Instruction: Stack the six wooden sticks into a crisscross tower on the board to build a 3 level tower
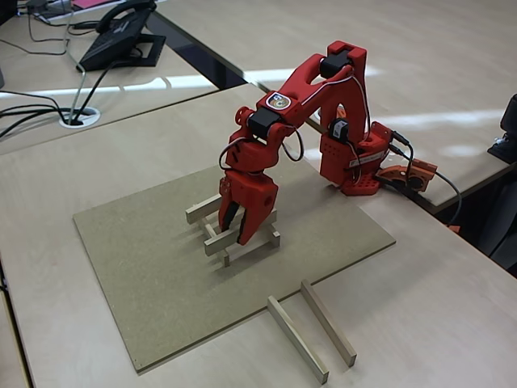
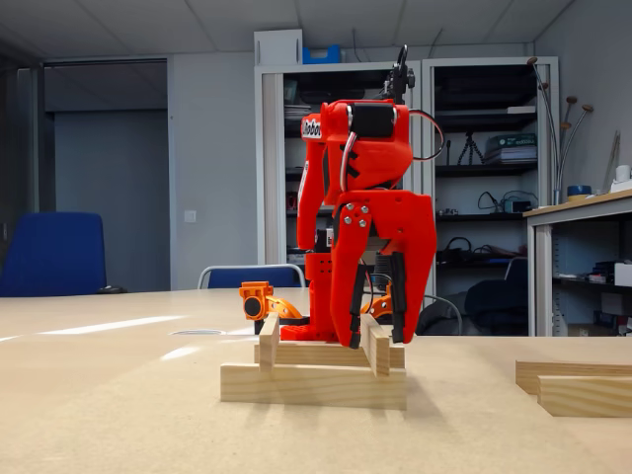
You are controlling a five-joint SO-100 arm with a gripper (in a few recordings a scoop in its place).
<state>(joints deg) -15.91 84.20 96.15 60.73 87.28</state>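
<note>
On the board (image 1: pixel 145 267) stands a low tower (image 1: pixel 234 242) of pale wooden sticks, two levels crossed at right angles. In the other fixed view the tower (image 2: pixel 311 370) has two long sticks below and two sticks end-on above. My red gripper (image 1: pixel 236 236) points straight down onto it. Its fingers (image 2: pixel 353 316) stand partly open on either side of the right upper stick (image 2: pixel 378 346), which rests on the lower level. Two more sticks (image 1: pixel 297 338) (image 1: pixel 327 322) lie side by side on the table, off the board's near right edge.
The arm's red base (image 1: pixel 355 166) stands behind the board's far right corner, with cables trailing right. A desk phone (image 1: pixel 121 36) and cables lie on the desk at far left. The loose sticks (image 2: pixel 583 385) are at the right edge.
</note>
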